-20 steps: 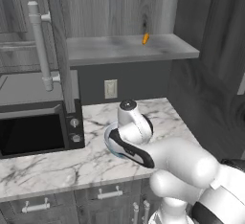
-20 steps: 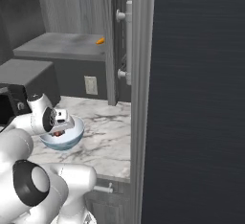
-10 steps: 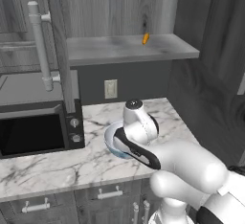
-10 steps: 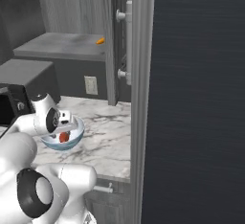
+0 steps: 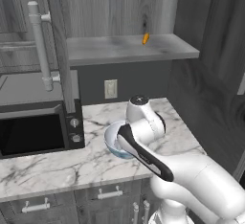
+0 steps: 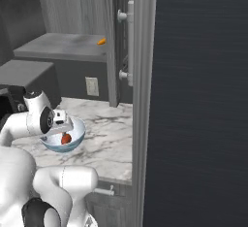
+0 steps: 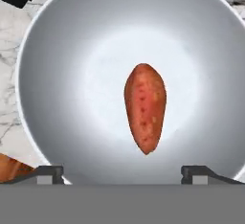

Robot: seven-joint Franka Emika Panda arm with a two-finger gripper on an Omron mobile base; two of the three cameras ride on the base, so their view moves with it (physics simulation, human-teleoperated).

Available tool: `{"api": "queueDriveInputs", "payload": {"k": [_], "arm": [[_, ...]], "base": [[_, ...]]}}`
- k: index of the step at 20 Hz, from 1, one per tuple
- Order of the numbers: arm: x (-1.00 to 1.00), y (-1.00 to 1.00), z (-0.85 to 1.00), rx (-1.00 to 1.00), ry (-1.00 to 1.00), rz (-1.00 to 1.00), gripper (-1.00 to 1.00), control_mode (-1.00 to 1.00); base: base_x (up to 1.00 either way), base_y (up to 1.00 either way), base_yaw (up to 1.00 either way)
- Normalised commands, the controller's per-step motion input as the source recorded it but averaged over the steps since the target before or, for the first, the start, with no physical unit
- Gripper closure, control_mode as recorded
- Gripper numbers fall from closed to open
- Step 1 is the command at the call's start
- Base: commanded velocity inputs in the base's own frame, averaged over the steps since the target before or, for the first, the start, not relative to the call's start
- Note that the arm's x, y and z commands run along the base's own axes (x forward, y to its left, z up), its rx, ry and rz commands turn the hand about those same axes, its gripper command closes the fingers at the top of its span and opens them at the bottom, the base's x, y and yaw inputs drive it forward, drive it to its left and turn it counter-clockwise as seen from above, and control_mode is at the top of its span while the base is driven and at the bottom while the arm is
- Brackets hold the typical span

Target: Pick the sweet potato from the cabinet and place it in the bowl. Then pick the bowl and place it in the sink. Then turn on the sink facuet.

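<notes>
Since a second ago our jaws have spread and let go: the sweet potato (image 7: 145, 107) now lies free on the floor of the bowl (image 7: 57, 50), where before it sat low in the bowl, between our fingers. We hold the gripper (image 7: 122, 173) wide open and empty, its two tips at the bottom corners of the hand view, well apart, with nothing between them.

From the gripper, the potato sits dead ahead, at the centre of the hand view, its long axis running top to bottom of that frame with the narrow end towards us. We judge the first step done; the next grasp must take the bowl's wall, not the vegetable, so the rim at the frame's edge is what matters.

Further out, the bowl rests on the white marble counter (image 5: 57, 165), at the centre of the left base view, just right of the black microwave (image 5: 33, 132). Above, the cabinet (image 5: 129, 48) shelf carries a small yellow-orange item (image 5: 145, 38) at upper centre.
</notes>
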Motion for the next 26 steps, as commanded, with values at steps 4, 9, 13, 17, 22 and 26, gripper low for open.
{"api": "queueDriveInputs", "payload": {"k": [4,9,13,17,22,26], "arm": [[-0.49,0.42,0.13,-0.09,0.00,0.11,-1.00,-1.00],[-0.04,0.03,-0.38,-0.15,0.00,0.17,-1.00,-1.00],[0.00,0.00,-0.25,-0.12,0.00,0.18,-1.00,-1.00],[0.01,0.00,-0.23,-0.09,0.00,0.16,-1.00,-1.00],[0.01,0.00,-0.10,-0.06,0.00,0.13,-1.00,-1.00],[0.01,-0.08,-0.01,-0.01,-0.05,0.10,-1.00,-1.00]], "base": [[0.00,0.00,0.00],[0.00,0.00,0.00],[0.00,0.00,0.00],[0.00,0.00,0.00],[0.00,0.00,0.00],[0.00,0.00,0.00]]}}
